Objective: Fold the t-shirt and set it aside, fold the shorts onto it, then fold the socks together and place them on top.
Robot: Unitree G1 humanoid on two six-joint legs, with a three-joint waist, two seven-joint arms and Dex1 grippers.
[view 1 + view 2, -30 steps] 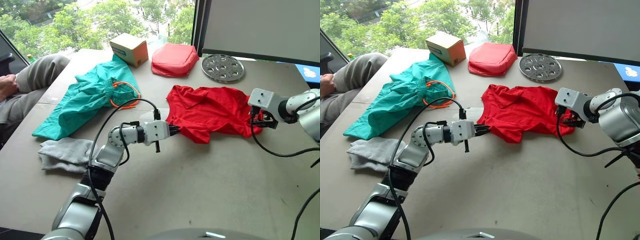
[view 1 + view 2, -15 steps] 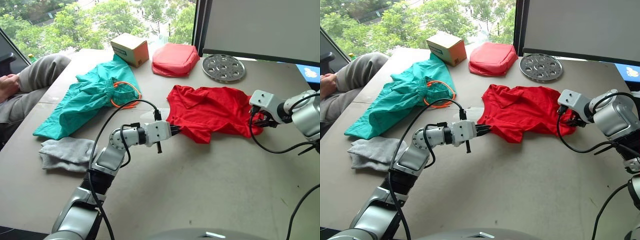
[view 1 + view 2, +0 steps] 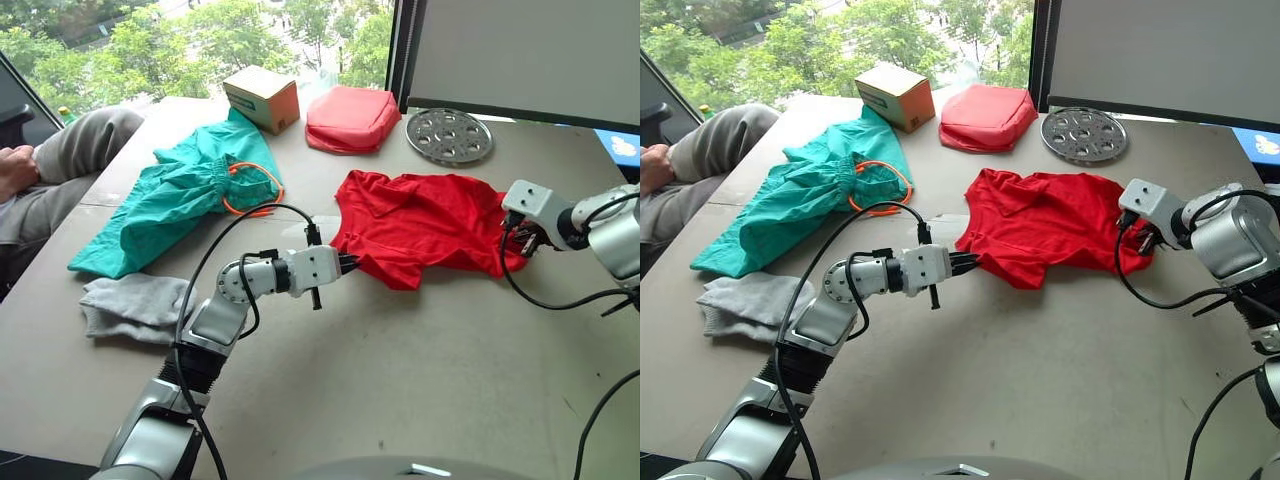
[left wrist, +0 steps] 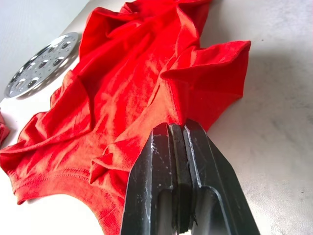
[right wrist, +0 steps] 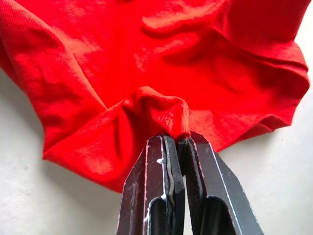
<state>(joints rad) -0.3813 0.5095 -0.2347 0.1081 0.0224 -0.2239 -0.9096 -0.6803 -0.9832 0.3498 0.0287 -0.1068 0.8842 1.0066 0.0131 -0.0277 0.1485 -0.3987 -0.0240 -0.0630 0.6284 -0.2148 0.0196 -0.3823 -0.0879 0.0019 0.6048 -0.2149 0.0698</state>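
Each wrist view shows closed fingers pinching a fold of the t-shirt (image 3: 425,225). The head views show it lying mid-table, the left gripper (image 4: 177,128) clamped on its near-left edge and the right gripper (image 5: 176,138) on its right edge. Bare table (image 3: 420,370) lies nearer the robot. The left arm reaches across low; the right forearm comes in from the right. The shorts (image 3: 175,195) and socks (image 3: 130,303) lie at the left.

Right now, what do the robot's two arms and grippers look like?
Both arms are silver-grey metal with rounded joints and black cables looping alongside. The left gripper and right gripper each sit on a boxy pale-grey wrist block. Their fingers are black, flat and tapered, with scuffed, whitish edges.
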